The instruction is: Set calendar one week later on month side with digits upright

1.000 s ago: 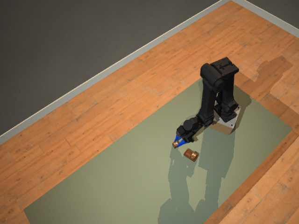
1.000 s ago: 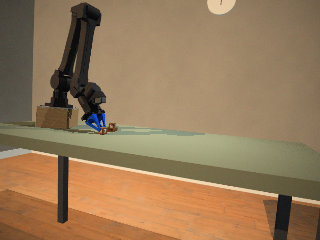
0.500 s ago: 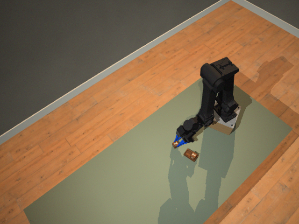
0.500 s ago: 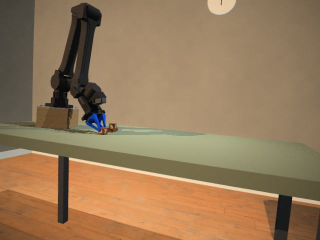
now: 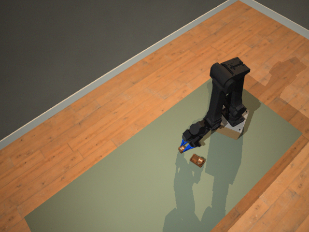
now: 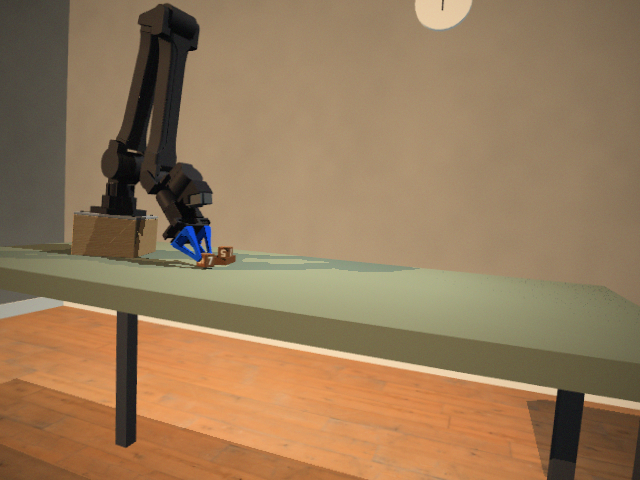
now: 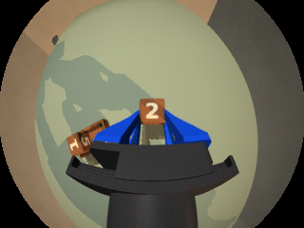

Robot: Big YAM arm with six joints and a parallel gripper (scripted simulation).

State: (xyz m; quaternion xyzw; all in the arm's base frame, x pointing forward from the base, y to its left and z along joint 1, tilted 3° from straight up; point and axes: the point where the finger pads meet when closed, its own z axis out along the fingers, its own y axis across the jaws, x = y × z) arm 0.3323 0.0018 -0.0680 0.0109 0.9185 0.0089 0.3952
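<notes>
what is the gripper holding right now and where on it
The gripper is shut on a small wooden number cube, its blue fingers pressing two opposite side faces. The face with the 2 points toward the wrist camera.

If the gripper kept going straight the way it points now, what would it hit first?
Most likely the green table top. The gripper slants down and forward, shut on a number cube that sits at or just above the surface. The tray lies off to the side, apparently out of that line, though depth is unclear.
</notes>
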